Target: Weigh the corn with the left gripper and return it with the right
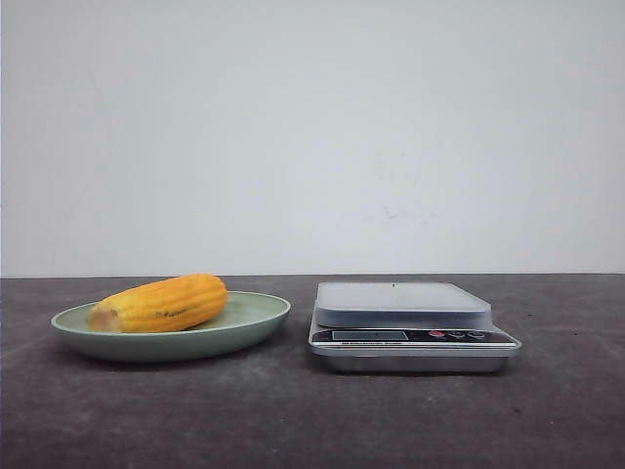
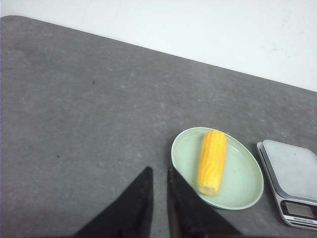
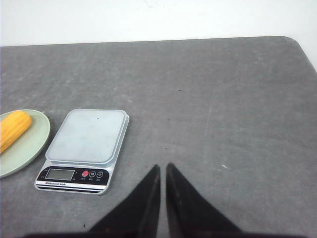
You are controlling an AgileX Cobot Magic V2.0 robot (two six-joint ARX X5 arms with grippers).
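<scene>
Front view shows the corn (image 1: 159,304) lying on its side in a green plate (image 1: 256,322), its pale blunt end pointing away from the scale (image 1: 412,326) that stands just beside the plate on the dark gray tabletop (image 1: 293,420). Nothing sits on the scale's platform. Neither arm appears in this view. From the left wrist, the left pincer (image 2: 159,184) hangs above bare tabletop near the plate's rim, its fingers almost together with only a slim gap, holding nothing. From the right wrist, the right pincer (image 3: 163,179) hangs near the scale, likewise nearly closed and holding nothing.
</scene>
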